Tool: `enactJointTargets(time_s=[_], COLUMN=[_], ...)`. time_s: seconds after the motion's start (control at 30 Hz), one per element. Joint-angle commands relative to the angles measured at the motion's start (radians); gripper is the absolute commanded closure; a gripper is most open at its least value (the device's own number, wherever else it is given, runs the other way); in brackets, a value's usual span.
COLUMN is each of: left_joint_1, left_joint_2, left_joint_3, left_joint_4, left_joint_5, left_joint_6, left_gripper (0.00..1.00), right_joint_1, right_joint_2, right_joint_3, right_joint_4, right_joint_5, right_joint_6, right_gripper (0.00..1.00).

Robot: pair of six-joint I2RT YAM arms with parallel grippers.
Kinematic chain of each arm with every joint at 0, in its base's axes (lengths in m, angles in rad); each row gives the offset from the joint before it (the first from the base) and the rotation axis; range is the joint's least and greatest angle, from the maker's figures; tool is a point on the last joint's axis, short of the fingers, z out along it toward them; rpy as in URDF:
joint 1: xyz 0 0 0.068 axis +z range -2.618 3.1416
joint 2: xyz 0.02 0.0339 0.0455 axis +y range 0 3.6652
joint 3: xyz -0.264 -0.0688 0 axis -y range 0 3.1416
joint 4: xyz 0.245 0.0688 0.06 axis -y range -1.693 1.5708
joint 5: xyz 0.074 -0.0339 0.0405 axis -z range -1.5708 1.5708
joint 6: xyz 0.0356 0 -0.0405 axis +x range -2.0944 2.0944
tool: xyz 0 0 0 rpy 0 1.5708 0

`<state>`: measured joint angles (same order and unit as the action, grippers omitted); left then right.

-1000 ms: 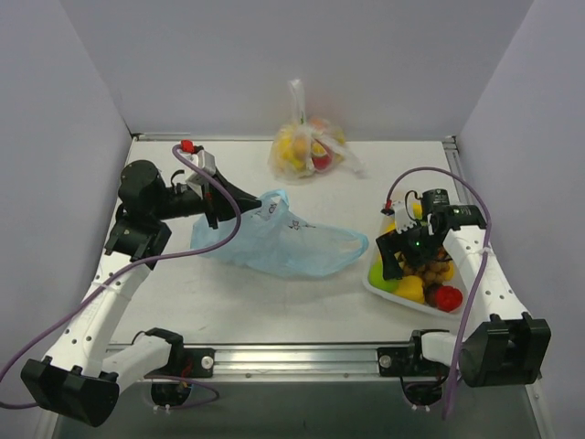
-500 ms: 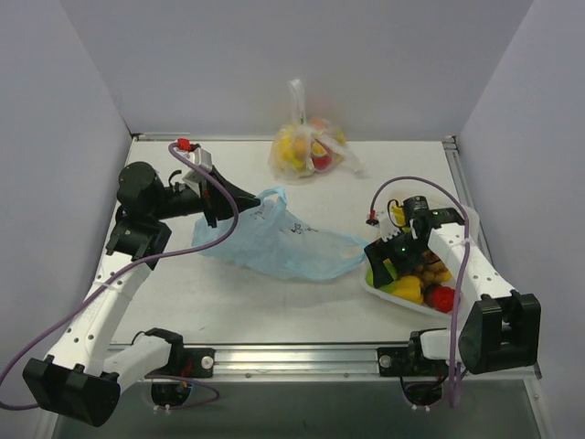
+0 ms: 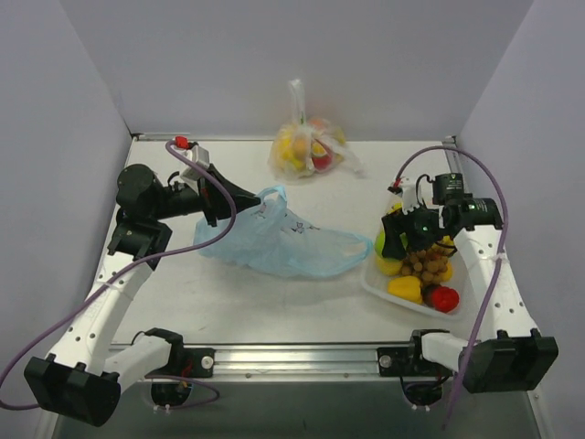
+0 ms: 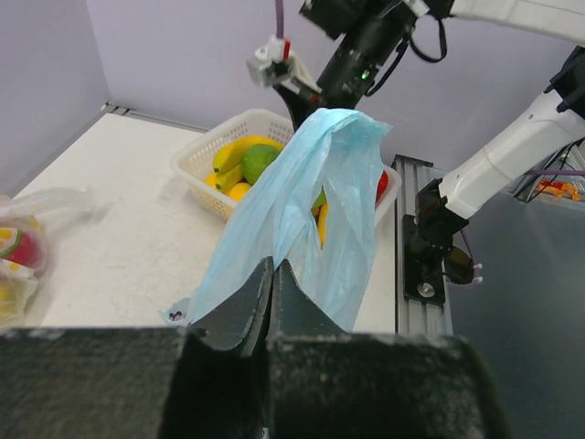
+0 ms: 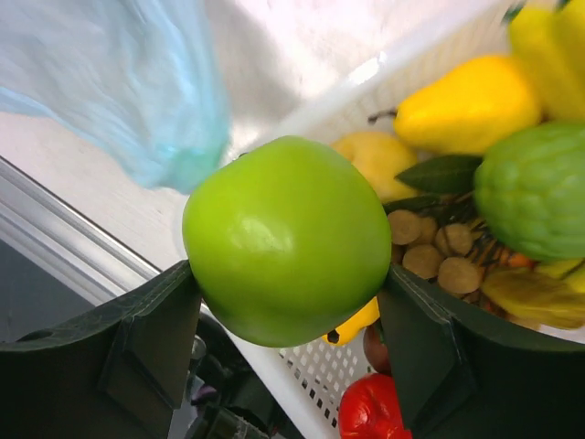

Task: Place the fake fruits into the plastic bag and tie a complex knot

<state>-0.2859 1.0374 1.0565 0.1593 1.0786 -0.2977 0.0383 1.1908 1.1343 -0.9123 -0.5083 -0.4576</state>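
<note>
The light-blue plastic bag [image 3: 274, 240] lies across the table's middle. Its far edge is pinched and lifted by my left gripper [image 3: 257, 200], whose jaws are pressed together on the film [image 4: 272, 267]. From the left wrist the plastic bag [image 4: 306, 197] hangs up in front of the basket. My right gripper [image 3: 391, 243] hovers over the basket's left end, shut on a green apple [image 5: 288, 238] that fills the gap between both fingers [image 5: 155, 329]. Other fake fruits stay in the basket: a brown grape cluster [image 5: 439, 251], a lemon [image 5: 466, 105], a bumpy green fruit [image 5: 535, 187] and a red one [image 5: 375, 407].
A white perforated basket [image 3: 377, 289] stands at the right front. A tied clear bag of fruit [image 3: 306, 146] sits at the back centre. Grey walls close in the table on three sides, and a metal rail [image 3: 302, 355] runs along the near edge.
My right gripper dipped into the basket, closed on the green apple and lifted it, ending slightly higher and further back. The left gripper kept holding the bag, almost still.
</note>
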Motion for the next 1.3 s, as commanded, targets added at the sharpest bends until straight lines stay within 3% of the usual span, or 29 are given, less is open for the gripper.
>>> enactJointTargets(time_s=[0.0,0.1,0.17,0.37,0.47,0.6,0.77,0.87,0.9,0.97,1.13,1.27], left_joint_1=[0.008,0.008,0.008,0.010,0.011,0.013,0.022,0.027,0.028,0.037,0.056,0.062], left_joint_2=[0.003,0.015,0.021,0.041,0.049,0.055,0.061,0.064,0.064,0.065,0.064,0.059], left_joint_3=[0.003,0.011,0.014,0.025,0.017,-0.006,-0.023,-0.024,-0.026,-0.033,-0.050,-0.061], left_joint_4=[0.082,0.086,0.091,0.126,0.167,0.232,0.309,0.332,0.338,0.359,0.394,0.402], left_joint_5=[0.012,0.009,0.009,0.000,0.001,0.003,0.000,-0.008,-0.009,-0.011,-0.002,0.003], left_joint_6=[-0.041,-0.057,-0.070,-0.119,-0.158,-0.211,-0.280,-0.307,-0.313,-0.339,-0.370,-0.373], left_gripper=[1.00,1.00,1.00,1.00,1.00,1.00,1.00,1.00,1.00,1.00,1.00,1.00], right_joint_1=[0.000,0.017,0.099,0.427,0.514,0.561,0.610,0.617,0.617,0.611,0.585,0.502], right_joint_2=[-0.046,-0.033,-0.010,0.094,0.163,0.253,0.335,0.340,0.337,0.322,0.256,0.195], right_joint_3=[0.142,0.234,0.271,0.263,0.236,0.219,0.190,0.151,0.150,0.142,0.131,0.182], right_joint_4=[-0.082,-0.073,-0.045,0.170,0.294,0.410,0.499,0.546,0.546,0.546,0.518,0.425], right_joint_5=[-0.097,-0.214,-0.248,-0.089,0.012,0.095,0.093,0.132,0.148,0.166,0.157,0.055], right_joint_6=[0.042,0.106,0.161,0.322,0.342,0.375,0.419,0.448,0.451,0.456,0.436,0.419], right_gripper=[0.87,0.88,0.88,0.94,0.98,1.00,0.99,0.48,0.25,0.02,0.00,0.00])
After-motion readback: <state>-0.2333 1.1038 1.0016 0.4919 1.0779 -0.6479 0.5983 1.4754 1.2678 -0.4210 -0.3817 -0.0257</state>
